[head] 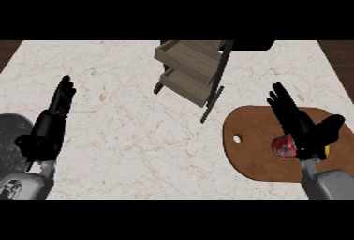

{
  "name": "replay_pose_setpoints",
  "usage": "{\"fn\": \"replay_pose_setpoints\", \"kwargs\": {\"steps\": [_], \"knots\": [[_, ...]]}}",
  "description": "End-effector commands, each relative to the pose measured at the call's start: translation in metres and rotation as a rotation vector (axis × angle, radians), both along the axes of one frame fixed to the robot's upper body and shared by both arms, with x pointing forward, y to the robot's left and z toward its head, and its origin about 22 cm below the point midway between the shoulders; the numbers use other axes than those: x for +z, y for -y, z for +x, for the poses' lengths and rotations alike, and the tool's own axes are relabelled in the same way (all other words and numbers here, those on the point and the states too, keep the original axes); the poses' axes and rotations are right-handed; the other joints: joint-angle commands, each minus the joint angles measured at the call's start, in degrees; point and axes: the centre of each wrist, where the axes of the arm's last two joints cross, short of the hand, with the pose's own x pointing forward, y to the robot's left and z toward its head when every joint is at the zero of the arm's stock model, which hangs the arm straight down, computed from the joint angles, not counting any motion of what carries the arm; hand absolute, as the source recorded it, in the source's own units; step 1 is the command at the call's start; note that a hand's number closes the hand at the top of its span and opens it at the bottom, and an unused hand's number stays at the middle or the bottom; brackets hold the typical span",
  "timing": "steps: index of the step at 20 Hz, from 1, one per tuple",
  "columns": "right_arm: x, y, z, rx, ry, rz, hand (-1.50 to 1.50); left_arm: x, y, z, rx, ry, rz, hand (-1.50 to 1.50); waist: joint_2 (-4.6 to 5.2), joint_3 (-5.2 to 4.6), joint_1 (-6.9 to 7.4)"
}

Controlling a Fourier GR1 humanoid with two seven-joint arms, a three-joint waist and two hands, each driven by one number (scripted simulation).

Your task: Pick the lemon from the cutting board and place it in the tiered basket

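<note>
A brown cutting board [256,140] lies at the right of the counter. Only a yellow sliver of the lemon [326,150] shows on it, at the right edge of my right hand [298,127]. That hand hovers over the board with its fingers straight and pointing away, the thumb spread to the right, so it is open and covers most of the lemon. The wooden tiered basket [190,65] on its dark frame stands at the back centre, just to the left of the board. My left hand [54,117] rests open at the left, fingers up.
A red object [283,146] sits on the board just left of my right palm, partly covered by it. A dark round shape [14,140] shows at the left edge. Bare marble counter [131,140] stretches between my two hands.
</note>
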Motion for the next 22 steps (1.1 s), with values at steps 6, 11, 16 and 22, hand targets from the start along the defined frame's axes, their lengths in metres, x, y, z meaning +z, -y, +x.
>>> {"fn": "replay_pose_setpoints", "kwargs": {"steps": [6,11,16,22], "knots": [[0.109,0.0,0.025,0.409,0.469,0.032,1.5,0.022,0.005,-0.002,-0.157,0.07,0.23,0.0,-0.58,0.95,0.66],[0.043,0.061,0.034,-0.365,0.209,-0.133,-1.5,0.013,0.016,-0.015,-0.215,0.022,0.204,0.0,-0.06,0.82,1.03],[0.089,0.077,0.018,-0.187,0.273,-0.251,-1.5,0.024,0.029,-0.008,-0.197,0.024,0.217,0.0,-0.23,0.75,0.19],[0.141,0.102,0.008,-0.075,-0.123,-0.739,-1.5,0.016,0.014,-0.008,-0.177,0.006,0.219,0.0,-0.51,0.29,-0.44]]}}
